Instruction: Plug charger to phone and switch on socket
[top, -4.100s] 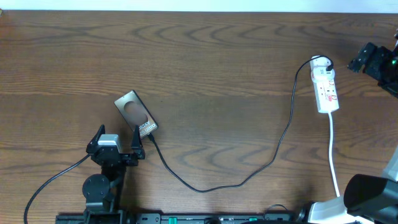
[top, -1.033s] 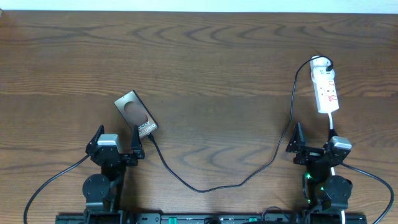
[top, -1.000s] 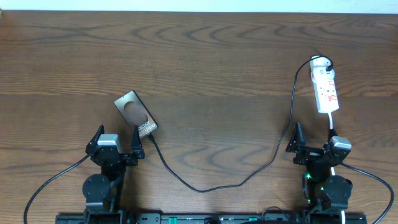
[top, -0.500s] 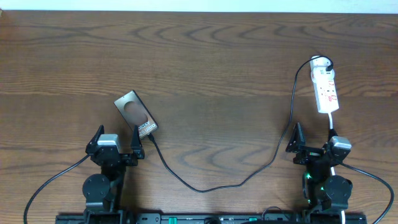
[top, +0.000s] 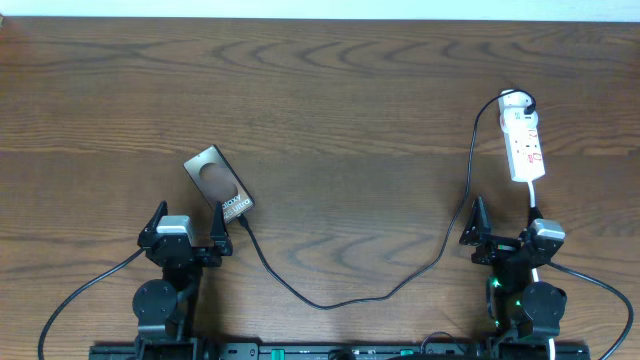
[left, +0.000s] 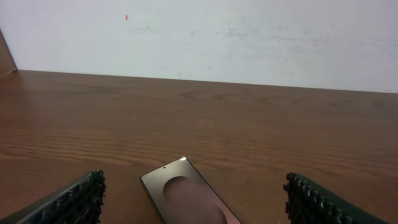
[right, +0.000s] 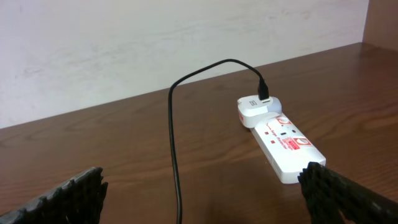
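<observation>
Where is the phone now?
Overhead view: the phone lies on the left side, just ahead of the left gripper, the charger tip at its near end.

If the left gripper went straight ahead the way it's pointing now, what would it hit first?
Probably the wall behind the table, not the phone lying flat on the table just ahead. The gripper is above the phone, though by how much is unclear, so it would pass over it.
</observation>
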